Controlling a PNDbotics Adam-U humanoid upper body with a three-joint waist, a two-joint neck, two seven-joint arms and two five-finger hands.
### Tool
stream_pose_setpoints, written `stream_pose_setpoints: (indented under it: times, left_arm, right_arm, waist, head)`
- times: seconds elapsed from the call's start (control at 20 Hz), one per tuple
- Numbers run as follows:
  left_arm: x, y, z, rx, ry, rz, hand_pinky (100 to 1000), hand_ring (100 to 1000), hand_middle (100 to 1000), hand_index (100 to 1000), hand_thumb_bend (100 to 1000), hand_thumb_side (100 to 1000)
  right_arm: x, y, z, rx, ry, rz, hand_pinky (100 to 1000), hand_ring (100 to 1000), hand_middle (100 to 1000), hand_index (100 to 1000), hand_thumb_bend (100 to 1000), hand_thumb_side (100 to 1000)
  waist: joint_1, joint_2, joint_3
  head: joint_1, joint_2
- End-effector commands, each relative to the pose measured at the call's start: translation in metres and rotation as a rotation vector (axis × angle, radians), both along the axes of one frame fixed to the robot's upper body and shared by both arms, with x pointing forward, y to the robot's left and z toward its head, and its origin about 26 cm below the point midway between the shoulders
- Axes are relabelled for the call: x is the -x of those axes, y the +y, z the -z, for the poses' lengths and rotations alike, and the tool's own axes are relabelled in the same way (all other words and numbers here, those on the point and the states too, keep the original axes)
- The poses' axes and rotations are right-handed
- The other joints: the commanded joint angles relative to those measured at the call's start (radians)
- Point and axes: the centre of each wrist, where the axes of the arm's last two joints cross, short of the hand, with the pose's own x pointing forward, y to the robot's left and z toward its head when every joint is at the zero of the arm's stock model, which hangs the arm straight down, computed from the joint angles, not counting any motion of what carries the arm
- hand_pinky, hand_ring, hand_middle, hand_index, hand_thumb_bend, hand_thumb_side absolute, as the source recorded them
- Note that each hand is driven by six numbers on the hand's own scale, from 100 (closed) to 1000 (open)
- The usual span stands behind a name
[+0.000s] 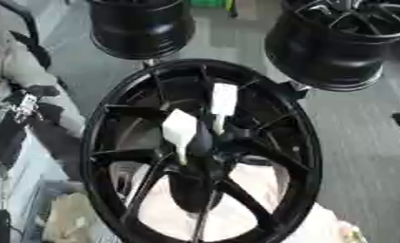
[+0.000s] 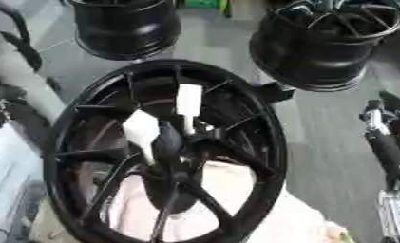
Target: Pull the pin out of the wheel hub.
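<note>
I'm lining up on the two white pins (image 1: 179, 130) sitting in the black wheel hub (image 1: 201, 151), inboard of both arms at the edges, where I'm seeing no fingers, so I'm planning a straight pull.

My right arm (image 2: 384, 147) is mostly black. It is long and round, like a thick tube. Near its top sits a small shiny silver part (image 2: 372, 118). Lower down, by the corner, there is a bigger silver-grey block (image 2: 395, 209). My left arm (image 1: 10, 137) is black too, with a little silver bit (image 1: 23, 105) on it. It looks blurry, so I can't tell more.
</note>
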Motion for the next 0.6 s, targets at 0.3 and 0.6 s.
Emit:
stream_pose_setpoints:
  times: [0.3, 0.6]
  left_arm:
    - [-0.001, 0.003, -0.013, -0.018, -0.041, -0.002, 671, 629, 723, 758, 100, 745]
    - [-0.008, 0.008, -0.032, -0.077, -0.095, 0.028, 674, 634, 728, 761, 100, 688]
  right_arm:
    - [-0.001, -0.002, -0.010, 0.015, -0.033, -0.003, 724, 645, 694, 829, 100, 515]
    - [0.000, -0.002, -0.009, 0.016, -0.028, -0.005, 724, 645, 694, 829, 100, 516]
  waist:
    - [0.004, -0.009, -0.003]
    - [0.007, -0.011, -0.007]
  head:
    - [0.002, 0.005]
    - [-0.001, 0.005]
